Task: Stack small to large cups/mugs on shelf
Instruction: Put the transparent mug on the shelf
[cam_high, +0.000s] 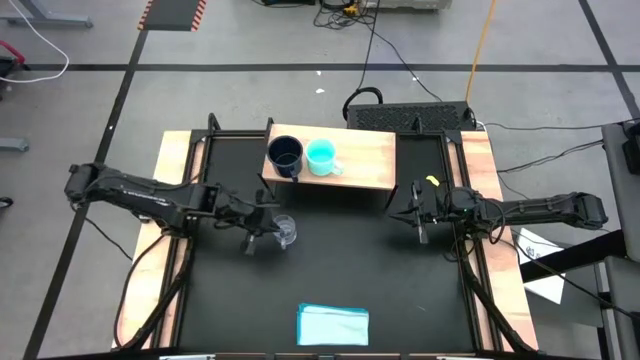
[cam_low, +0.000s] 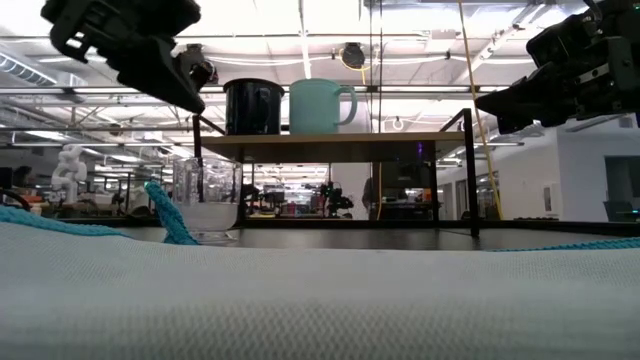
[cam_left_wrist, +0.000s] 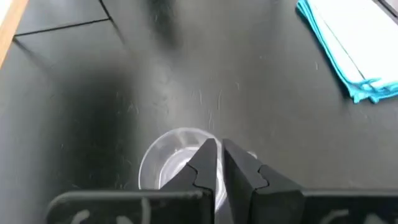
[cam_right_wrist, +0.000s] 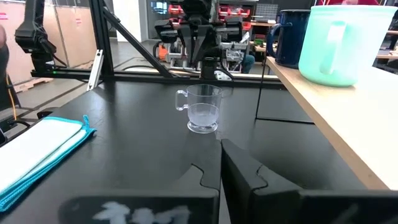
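I had the left gripper (cam_left_wrist: 219, 163) poised just above the small clear glass cup (cam_right_wrist: 202, 107), its fingers (cam_left_wrist: 202, 163) nearly together with only a thin slit between them, gripping nothing. The cup stood on the black table (cam_high: 350, 270), short of the shelf (cam_high: 365, 160) where the navy mug (cam_high: 285, 155) and turquoise mug (cam_high: 321, 156) sat side by side. My worry: fingers that narrow could strike the rim and tip the glass (it looked light). I couldn't tell how far above the rim they hung. The right gripper (cam_right_wrist: 221, 163), pressed together, waited well off to the side.
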